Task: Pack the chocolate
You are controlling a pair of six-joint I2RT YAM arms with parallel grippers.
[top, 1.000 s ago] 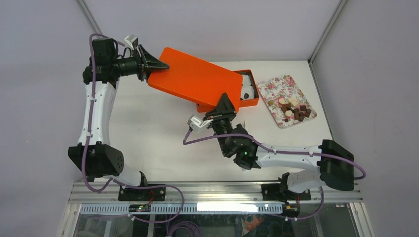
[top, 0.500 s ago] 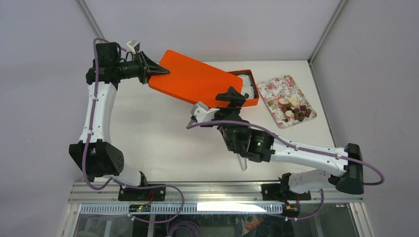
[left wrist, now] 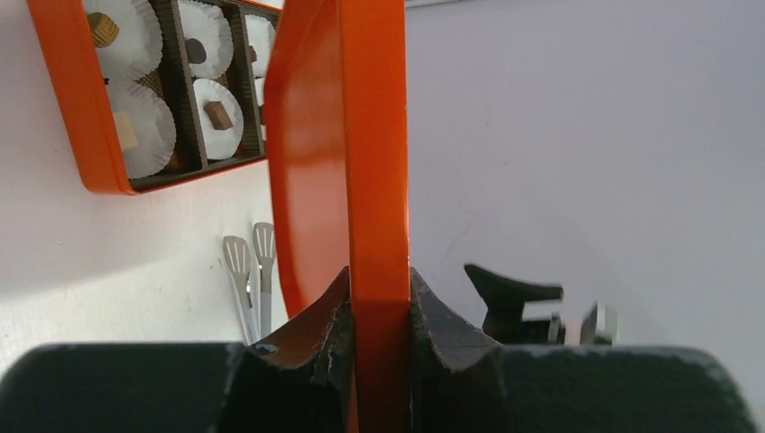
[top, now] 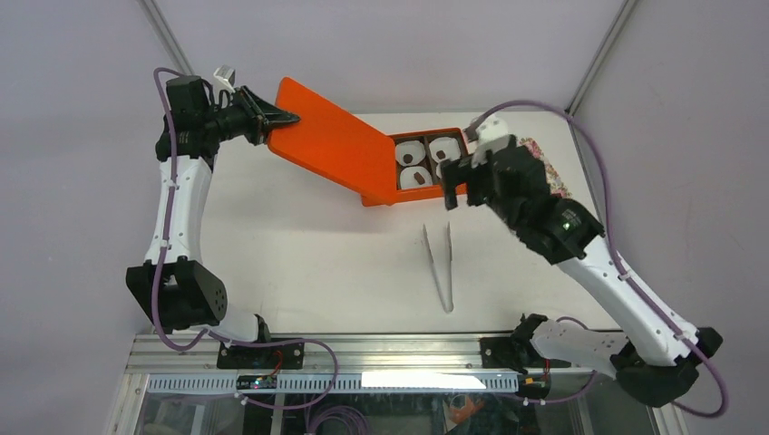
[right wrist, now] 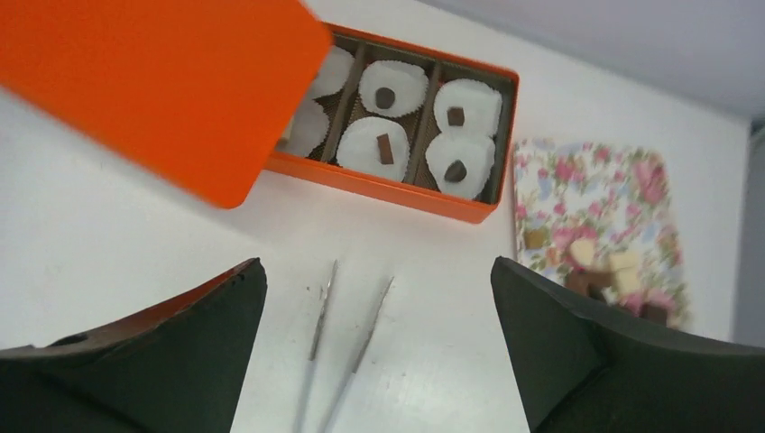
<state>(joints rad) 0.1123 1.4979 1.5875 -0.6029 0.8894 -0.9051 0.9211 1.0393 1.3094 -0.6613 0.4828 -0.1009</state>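
Note:
My left gripper (top: 277, 118) (left wrist: 379, 298) is shut on the far-left edge of the orange lid (top: 340, 149) (left wrist: 374, 162), which hangs tilted, its low end over the left part of the orange box (top: 413, 193) (right wrist: 388, 188). The uncovered white paper cups hold small brown pieces of chocolate (right wrist: 385, 149) (left wrist: 216, 115) (top: 417, 178). More chocolate (right wrist: 595, 262) lies on the floral tray (right wrist: 577, 189). My right gripper (top: 458, 177) (right wrist: 375, 263) hovers wide open by the box's right end, with nothing between its fingers.
Metal tweezers (top: 442, 267) (right wrist: 347, 334) lie on the white table in front of the box, tips pointing at it. My right arm covers most of the floral tray (top: 544, 168) in the top view. Grey walls close the table's back and sides.
The right gripper opened wide, and its arm swung from the lid's near edge to the box's right end, baring the tweezers. The left gripper pulled the lid aside, uncovering several cups.

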